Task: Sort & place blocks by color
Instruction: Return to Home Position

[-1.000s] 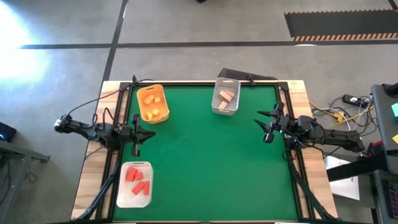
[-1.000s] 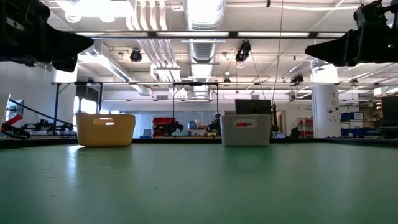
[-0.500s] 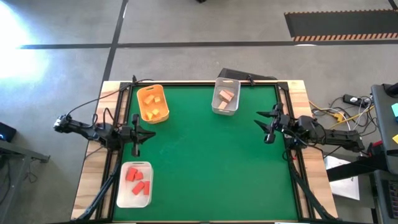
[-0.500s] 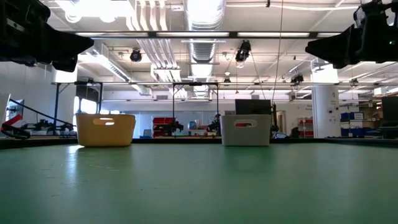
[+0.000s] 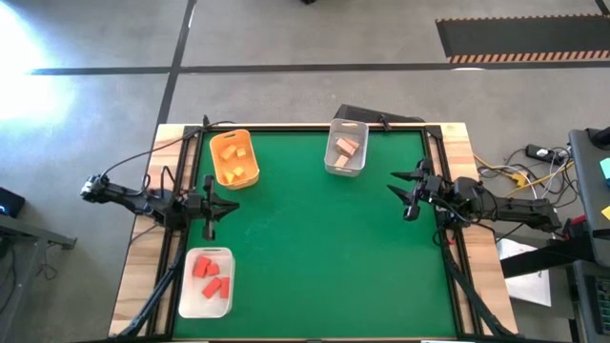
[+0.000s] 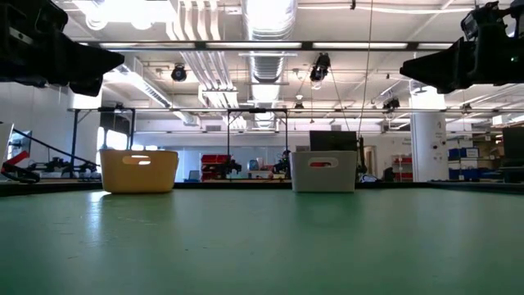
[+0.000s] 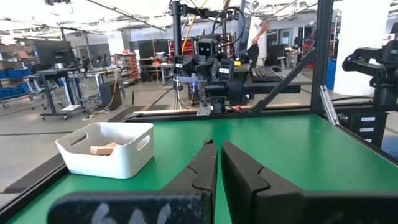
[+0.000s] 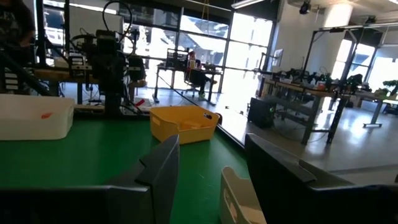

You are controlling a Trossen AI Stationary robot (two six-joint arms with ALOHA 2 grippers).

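**A:** Over the left edge of the table (image 5: 324, 257), how does the left claw (image 5: 229, 204) stand?

**B:** It hovers with its fingers (image 7: 202, 165) drawn almost together, only a slit between them, gripping nothing. The right claw (image 5: 400, 194) hangs over the right edge, partly open and just as empty.

**A:** And the blocks?

**B:** All binned, as far as I can see. The yellow-orange blocks (image 5: 235, 162) lie in the orange bin (image 5: 215, 143) at the far left. The tan blocks (image 5: 346, 147) lie in the clear bin (image 5: 333, 129) at the far edge. The red blocks (image 5: 212, 276) lie in the white bin (image 5: 191, 305) at the near left corner.

**A:** Anything loose on the green?

**B:** Nothing shows from above or from table height. I judge the sorting done. What remains is for both arms to settle at their edges, and they look close to that.
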